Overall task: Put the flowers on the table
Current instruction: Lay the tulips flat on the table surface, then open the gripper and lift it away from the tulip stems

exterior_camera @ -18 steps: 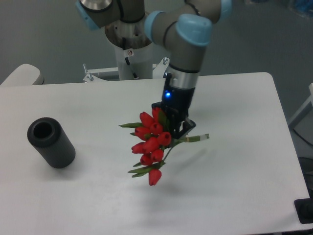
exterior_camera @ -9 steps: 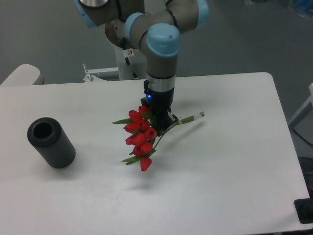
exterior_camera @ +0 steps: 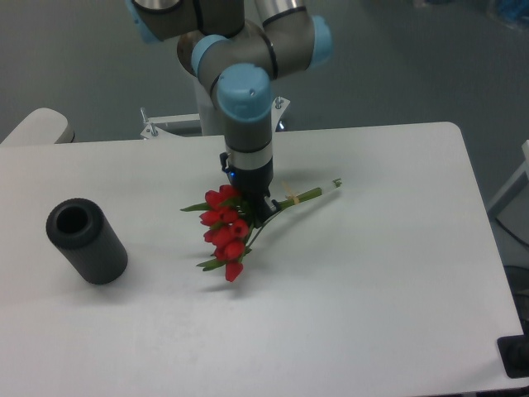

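A bunch of red tulip flowers with green leaves hangs low over the white table, near its middle. The bound green stems stick out to the right. My gripper is shut on the flowers where the stems meet the buds, pointing straight down. The buds droop toward the front left, and I cannot tell whether the lowest one touches the tabletop.
A black hollow cylinder stands upright at the left of the table. The arm's base stands behind the table's far edge. A dark object sits off the front right corner.
The arm has swung left and back, carrying the flowers with it. The bunch now hangs lower and closer to the tabletop.
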`<act>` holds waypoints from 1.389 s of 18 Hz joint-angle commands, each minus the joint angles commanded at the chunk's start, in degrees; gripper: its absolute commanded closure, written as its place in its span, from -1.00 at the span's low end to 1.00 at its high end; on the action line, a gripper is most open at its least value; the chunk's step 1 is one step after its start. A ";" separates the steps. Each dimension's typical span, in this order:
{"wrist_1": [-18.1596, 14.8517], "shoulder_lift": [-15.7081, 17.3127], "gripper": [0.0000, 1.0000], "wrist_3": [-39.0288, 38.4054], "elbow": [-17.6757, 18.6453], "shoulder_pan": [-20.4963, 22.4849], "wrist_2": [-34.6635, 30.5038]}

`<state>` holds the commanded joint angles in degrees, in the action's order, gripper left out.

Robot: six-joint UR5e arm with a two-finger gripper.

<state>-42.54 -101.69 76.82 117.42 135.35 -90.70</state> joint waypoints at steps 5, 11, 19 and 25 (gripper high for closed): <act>0.09 -1.23 0.28 -0.09 0.27 -0.35 0.09; 0.44 -2.11 -0.24 -0.18 -1.14 -1.15 0.09; 0.35 -2.11 -0.85 0.17 -2.98 -0.80 0.09; -0.70 -2.90 -0.98 0.18 -12.37 0.70 0.17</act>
<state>-43.24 -104.58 76.99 105.05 136.05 -90.53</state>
